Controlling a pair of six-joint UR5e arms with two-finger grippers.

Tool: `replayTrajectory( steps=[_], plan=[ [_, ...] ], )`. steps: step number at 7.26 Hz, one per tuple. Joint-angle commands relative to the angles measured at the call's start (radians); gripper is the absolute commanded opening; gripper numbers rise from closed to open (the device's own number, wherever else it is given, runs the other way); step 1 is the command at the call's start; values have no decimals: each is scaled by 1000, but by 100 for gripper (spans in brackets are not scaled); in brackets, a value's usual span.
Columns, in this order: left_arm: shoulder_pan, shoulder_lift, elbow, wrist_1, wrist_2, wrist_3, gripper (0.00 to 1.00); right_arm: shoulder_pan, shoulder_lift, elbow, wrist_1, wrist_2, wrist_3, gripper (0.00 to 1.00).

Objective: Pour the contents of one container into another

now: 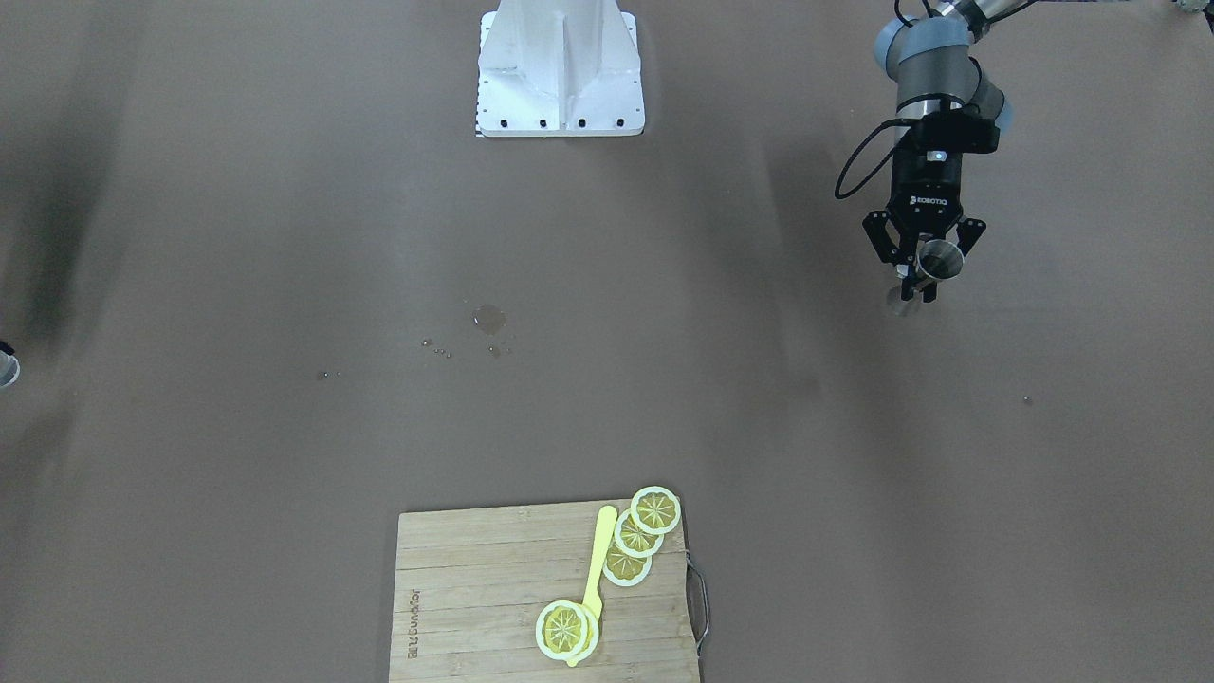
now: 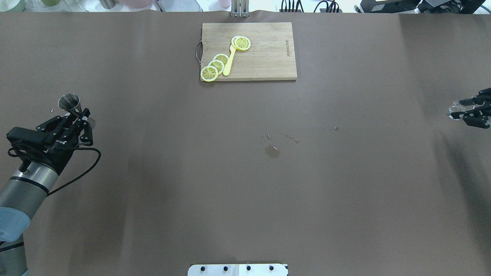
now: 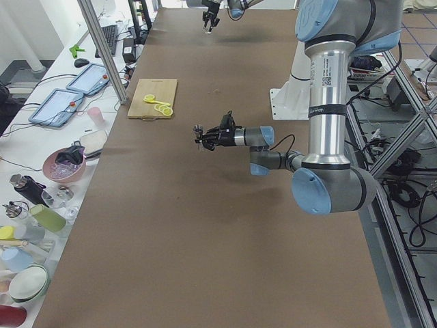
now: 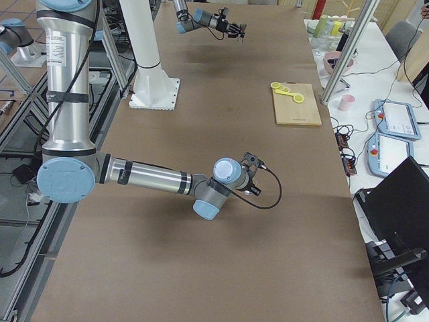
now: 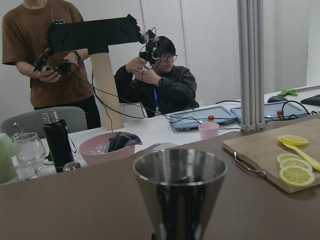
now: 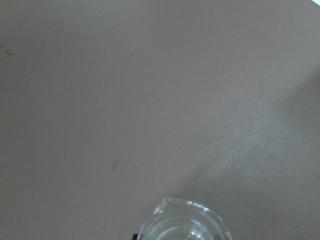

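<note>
Pinching the jigger (image 2: 70,102) at its waist: left gripper (image 2: 82,117) fingers clamped on it. Jigger is upright, long axis vertical, mouth up, at the table's (image 2: 153,191) left end; can't tell contents. Right gripper (image 2: 465,111) fingers closed around the glass cup (image 2: 454,112) at the far right end; contents unclear. Small puddle (image 2: 272,151) mid-table.

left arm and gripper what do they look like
The left arm is a silver-grey tube with pale blue joint caps. The left gripper is black and two-fingered, with white ROBOTIQ lettering on its body. A black cable loops out from the wrist.
</note>
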Motion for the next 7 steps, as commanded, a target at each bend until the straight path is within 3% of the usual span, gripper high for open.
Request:
replayTrajectory(
  steps=[1,4,7],
  plan=[
    [13,4,16,52,46,-88,0,-49,12,-55,65,-49,14,0],
    [16,3,56,101,66,-197,0,-76,61,-156,148,-56,14,0],
    [23,3,84,166,66,-312,0,-79,77,-172,177,-56,18,0]
  ],
)
